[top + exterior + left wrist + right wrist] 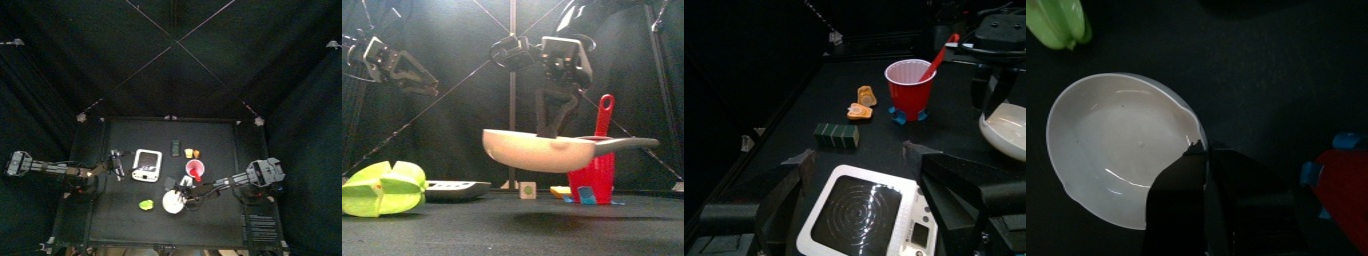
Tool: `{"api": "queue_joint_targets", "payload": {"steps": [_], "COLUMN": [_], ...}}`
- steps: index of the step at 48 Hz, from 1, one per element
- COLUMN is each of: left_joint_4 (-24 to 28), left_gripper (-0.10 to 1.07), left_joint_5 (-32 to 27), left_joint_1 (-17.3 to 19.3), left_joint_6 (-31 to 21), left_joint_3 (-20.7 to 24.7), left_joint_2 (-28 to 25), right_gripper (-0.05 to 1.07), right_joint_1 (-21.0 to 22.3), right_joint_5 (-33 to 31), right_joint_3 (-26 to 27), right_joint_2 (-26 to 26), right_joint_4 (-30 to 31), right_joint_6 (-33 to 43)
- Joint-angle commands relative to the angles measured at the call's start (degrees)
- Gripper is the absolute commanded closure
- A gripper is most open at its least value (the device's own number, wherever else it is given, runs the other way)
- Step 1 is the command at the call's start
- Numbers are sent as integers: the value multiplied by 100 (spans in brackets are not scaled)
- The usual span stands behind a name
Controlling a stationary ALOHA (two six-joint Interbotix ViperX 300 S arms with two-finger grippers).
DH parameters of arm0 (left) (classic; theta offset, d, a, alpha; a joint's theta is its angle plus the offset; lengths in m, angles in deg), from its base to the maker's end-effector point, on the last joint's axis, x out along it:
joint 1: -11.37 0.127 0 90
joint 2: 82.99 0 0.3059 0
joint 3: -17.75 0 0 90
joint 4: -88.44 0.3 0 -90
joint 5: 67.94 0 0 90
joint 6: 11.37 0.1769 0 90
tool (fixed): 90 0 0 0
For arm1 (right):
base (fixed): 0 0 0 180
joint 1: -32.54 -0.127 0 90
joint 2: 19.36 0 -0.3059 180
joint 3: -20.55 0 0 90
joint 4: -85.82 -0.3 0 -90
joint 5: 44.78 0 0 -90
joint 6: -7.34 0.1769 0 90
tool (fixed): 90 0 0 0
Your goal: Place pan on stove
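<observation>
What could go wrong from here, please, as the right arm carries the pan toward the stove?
1. The right gripper pinches only the rim of the pan, which hangs in the air; it could tilt or slip out.
2. The red cup with its utensil stands close beside the pan's path to the stove; a low sweep could knock it over.
3. The left gripper hovers open above the stove, so the arms might collide.

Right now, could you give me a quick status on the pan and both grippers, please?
Right gripper shut on the pan, pan lifted off the table. Left gripper open above the stove. Red cup beside the stove.
</observation>
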Motion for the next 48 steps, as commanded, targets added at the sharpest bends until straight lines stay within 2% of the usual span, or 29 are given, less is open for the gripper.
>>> {"api": "queue_joint_targets", "payload": {"steps": [1, 10, 23, 36, 48], "left_joint_4": [44, 35, 44, 53, 53], "left_gripper": [-5, -5, -5, -5, -5], "left_joint_5": [-35, -132, -237, -237, -237], "left_joint_1": [-141, -255, -255, -255, -255], "left_joint_6": [-9, -18, -9, 0, 0], "left_joint_3": [62, 18, 0, 0, -18], "left_joint_2": [123, 325, 343, 334, 343], "right_gripper": [69, 69, 69, 69, 69], "right_joint_1": [290, 879, 1521, 1758, 1881], "right_joint_5": [185, 492, 993, 1028, 1028], "right_joint_3": [237, 413, 844, 1380, 1714], "right_joint_2": [-237, -211, 229, 773, 1063], "right_joint_4": [-44, -132, -308, -325, -281], "right_joint_6": [9, 9, 9, 0, 0]}}
